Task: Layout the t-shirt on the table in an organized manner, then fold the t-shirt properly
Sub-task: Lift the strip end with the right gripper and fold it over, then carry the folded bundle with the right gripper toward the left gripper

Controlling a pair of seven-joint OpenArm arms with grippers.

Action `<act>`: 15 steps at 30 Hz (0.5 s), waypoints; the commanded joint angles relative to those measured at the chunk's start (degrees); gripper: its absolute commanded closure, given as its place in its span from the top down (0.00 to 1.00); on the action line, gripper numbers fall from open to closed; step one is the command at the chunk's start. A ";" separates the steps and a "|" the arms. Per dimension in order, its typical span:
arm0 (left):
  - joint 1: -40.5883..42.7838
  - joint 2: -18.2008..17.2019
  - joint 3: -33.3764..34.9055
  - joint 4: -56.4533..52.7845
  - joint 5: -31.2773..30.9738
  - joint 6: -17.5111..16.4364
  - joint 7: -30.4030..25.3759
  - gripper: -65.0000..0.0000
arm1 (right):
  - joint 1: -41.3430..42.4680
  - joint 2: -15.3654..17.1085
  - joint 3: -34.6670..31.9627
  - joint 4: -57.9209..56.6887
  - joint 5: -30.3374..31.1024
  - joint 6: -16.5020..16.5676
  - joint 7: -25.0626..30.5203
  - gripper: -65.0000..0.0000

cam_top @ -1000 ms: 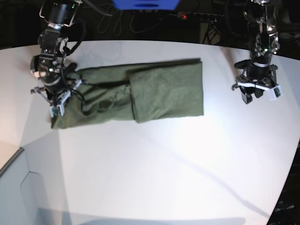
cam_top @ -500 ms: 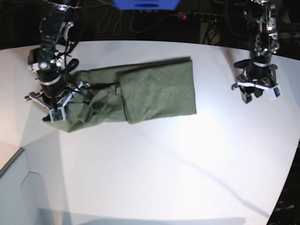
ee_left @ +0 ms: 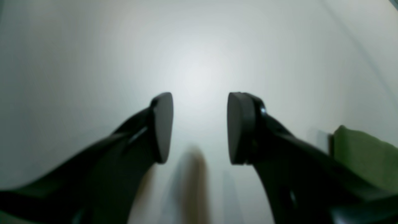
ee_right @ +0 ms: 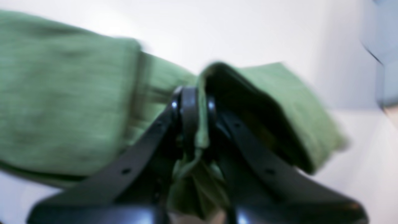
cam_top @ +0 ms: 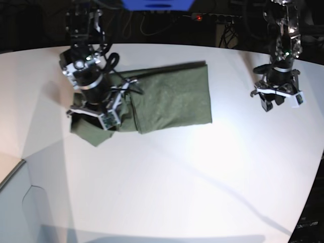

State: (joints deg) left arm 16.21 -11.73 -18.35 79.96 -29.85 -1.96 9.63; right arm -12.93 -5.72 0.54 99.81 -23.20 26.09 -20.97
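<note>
The olive-green t-shirt (cam_top: pixel 172 98) lies folded into a strip at the back of the white table (cam_top: pixel 177 172). My right gripper (cam_top: pixel 96 119) is shut on the shirt's left end and holds it lifted, a flap hanging below it. In the right wrist view the cloth (ee_right: pixel 62 102) is pinched between the shut fingers (ee_right: pixel 189 112) and drapes to the right. My left gripper (cam_top: pixel 276 101) hovers open and empty over bare table right of the shirt. In the left wrist view its fingers (ee_left: pixel 163 124) stand apart and a shirt corner (ee_left: pixel 360 152) shows at the right edge.
A pale panel with a thin cable stands at the lower left. Cables and a power strip (cam_top: pixel 212 17) lie in the dark behind the back edge. A blue object (cam_top: pixel 157 5) sits at top centre.
My right gripper has carried the shirt's left end to the right, over the strip. The shirt's right part slid slightly left earlier. The left arm has not moved.
</note>
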 commanded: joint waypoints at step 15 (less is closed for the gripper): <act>1.33 -0.63 0.11 0.87 -0.09 -0.20 -1.32 0.43 | 1.90 -0.22 -19.92 -3.85 0.56 -0.46 1.59 0.00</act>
State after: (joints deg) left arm 17.56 -11.73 -18.11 79.96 -29.69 -1.93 9.63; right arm -11.62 -5.39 -19.09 95.09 -23.22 25.91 -21.02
